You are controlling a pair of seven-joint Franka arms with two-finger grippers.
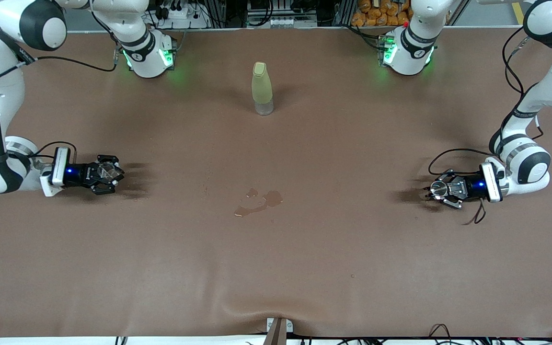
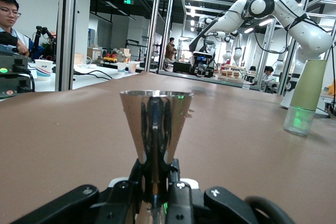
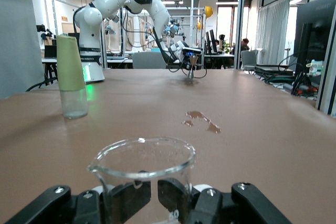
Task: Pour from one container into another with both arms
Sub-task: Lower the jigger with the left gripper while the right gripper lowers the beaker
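My right gripper [image 1: 108, 173] hangs low over the table at the right arm's end, lying level and shut on a clear glass beaker [image 3: 142, 174] that looks empty. My left gripper [image 1: 436, 190] hangs low over the left arm's end, also level, shut on a shiny cone-shaped metal cup [image 2: 156, 127], which shows small in the front view [image 1: 440, 189]. In the left wrist view the fingers [image 2: 181, 192] pinch the cup's narrow base. In the right wrist view the dark pads [image 3: 178, 195] press against the beaker's wall.
A pale yellow-green bottle [image 1: 262, 88] with a clear bottom stands upright mid-table toward the robots' bases, seen also as the bottle [image 2: 304, 98] and the bottle [image 3: 71, 77] in the wrist views. A small brown spill [image 1: 259, 201] lies nearer the front camera on the brown mat.
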